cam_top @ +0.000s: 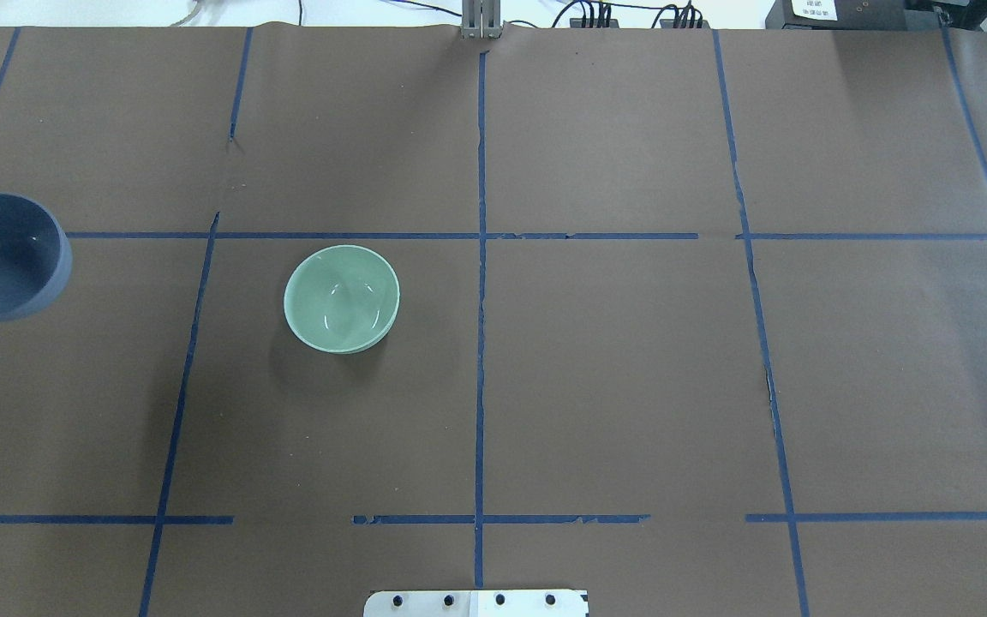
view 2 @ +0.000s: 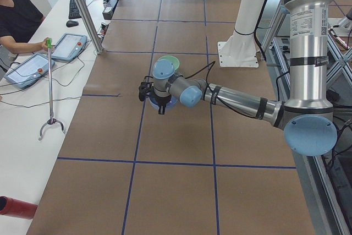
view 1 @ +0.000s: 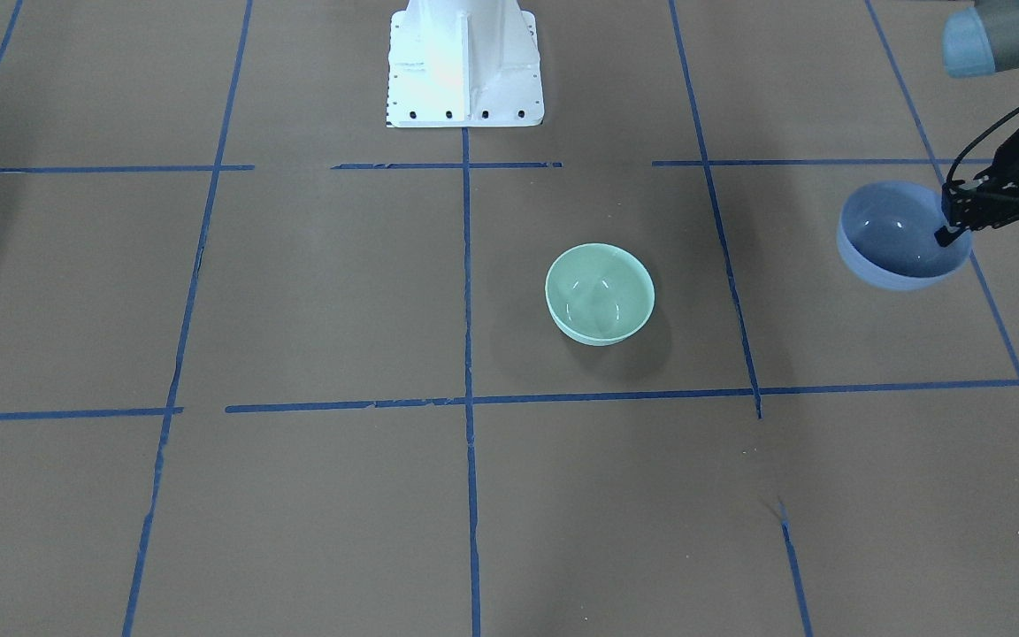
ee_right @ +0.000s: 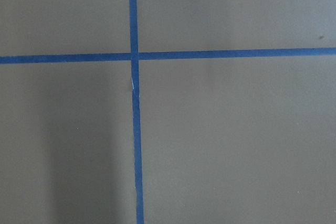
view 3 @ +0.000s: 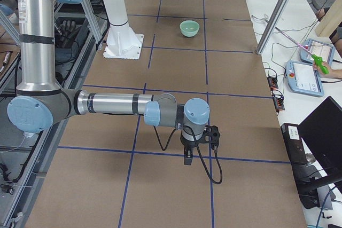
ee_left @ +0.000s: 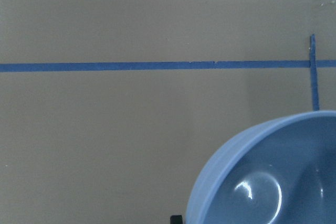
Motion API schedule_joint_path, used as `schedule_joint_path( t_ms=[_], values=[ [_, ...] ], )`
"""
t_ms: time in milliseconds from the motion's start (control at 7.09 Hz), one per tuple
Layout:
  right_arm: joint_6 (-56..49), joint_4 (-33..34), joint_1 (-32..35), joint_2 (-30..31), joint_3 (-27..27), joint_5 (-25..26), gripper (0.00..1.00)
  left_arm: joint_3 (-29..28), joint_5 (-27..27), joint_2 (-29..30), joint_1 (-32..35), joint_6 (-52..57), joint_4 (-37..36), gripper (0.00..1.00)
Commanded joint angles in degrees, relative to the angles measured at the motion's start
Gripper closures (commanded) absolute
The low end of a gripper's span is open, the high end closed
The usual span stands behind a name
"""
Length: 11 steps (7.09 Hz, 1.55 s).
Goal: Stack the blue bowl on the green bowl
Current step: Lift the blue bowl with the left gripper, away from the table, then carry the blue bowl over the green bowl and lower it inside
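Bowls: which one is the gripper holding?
The blue bowl: the left gripper pinches its rim and it is tilted. The green bowl sits free on the table.

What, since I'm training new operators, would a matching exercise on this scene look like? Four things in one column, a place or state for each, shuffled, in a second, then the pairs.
Column one
1. blue bowl
2. green bowl
3. left gripper
4. right gripper

Column two
A. standing upright on the table, with nothing in it
B. tilted, gripped at its rim
C. over bare table, far from both bowls
D. clamped on a bowl's rim, one finger inside the bowl

Pairs: 1-B, 2-A, 3-D, 4-C
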<state>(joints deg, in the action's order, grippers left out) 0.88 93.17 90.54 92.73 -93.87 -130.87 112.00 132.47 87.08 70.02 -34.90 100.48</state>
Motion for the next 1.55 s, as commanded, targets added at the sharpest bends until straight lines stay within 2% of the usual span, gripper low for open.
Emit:
schedule_joint_path(
  t_ms=[0, 141, 282, 423, 705, 987, 1269, 1410],
  values=[
    [0.00, 0.00, -0.01, 0.00, 0.00, 0.00, 0.00, 6.55, -0.28, 13.30, 5.80, 1.24, -23.21, 1.00],
    [0.00, 0.00, 0.07, 0.00, 0.00, 0.00, 0.00, 6.56, -0.02, 19.12, 5.22, -0.15, -30.54, 1.00],
    [0.00, 0.00, -0.01, 0.00, 0.00, 0.00, 0.00, 6.56, 0.33, 19.97, 3.30, -5.91, -29.65, 1.00],
    [0.00, 0.00, -0.01, 0.00, 0.00, 0.00, 0.00, 6.13, 0.33, 20.67, -1.50, -13.36, -25.03, 1.00],
    [0.00, 0.00, -0.01, 0.00, 0.00, 0.00, 0.00, 3.77, 0.25, 20.68, -10.73, -31.37, -10.91, 1.00],
    [0.00, 0.00, -0.01, 0.00, 0.00, 0.00, 0.00, -0.88, -0.19, 21.11, -18.65, -42.83, 1.23, 1.00],
    [0.00, 0.00, -0.01, 0.00, 0.00, 0.00, 0.00, -6.94, -1.24, 23.65, -22.28, -44.46, 5.15, 1.00],
    [0.00, 0.00, -0.01, 0.00, 0.00, 0.00, 0.00, -7.06, -2.47, 23.67, -23.34, -44.55, 6.29, 1.00]
  ],
)
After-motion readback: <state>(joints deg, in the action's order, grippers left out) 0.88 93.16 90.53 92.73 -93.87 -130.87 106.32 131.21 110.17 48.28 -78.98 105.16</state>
